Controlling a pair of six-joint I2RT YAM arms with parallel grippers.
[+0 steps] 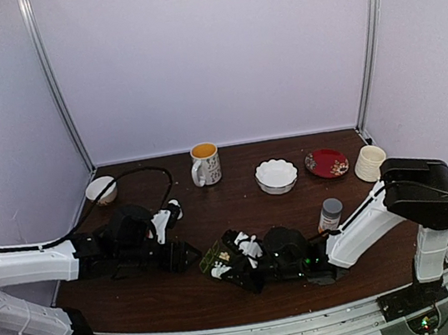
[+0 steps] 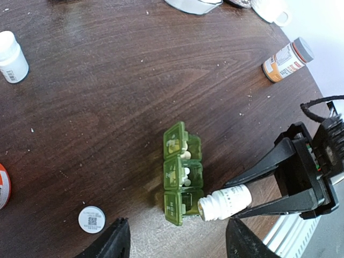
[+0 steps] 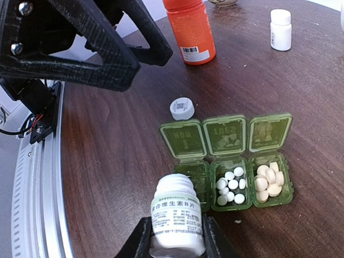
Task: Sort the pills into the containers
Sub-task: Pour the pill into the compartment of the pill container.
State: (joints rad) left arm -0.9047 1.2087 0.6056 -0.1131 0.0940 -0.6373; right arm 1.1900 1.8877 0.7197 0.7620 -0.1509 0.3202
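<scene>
My right pincer (image 3: 174, 236) clamps small white bottle (image 3: 176, 212), mouth at end compartment (image 3: 196, 181) of green pill box (image 3: 231, 166) just ahead, long axis crosswise on tabletop (image 3: 107, 161); left pincer (image 2: 174, 242) gapes empty, box beyond its tips.

Right there, the white bottle (image 3: 174, 215) blocks the pill box's (image 3: 224, 134) end compartment; a loose cap (image 3: 181, 108) crowds the lids; other two compartments reachable from above.

Mug (image 1: 205, 163), white bowl (image 1: 277, 178) and red plate (image 1: 326, 163) stand apart
</scene>
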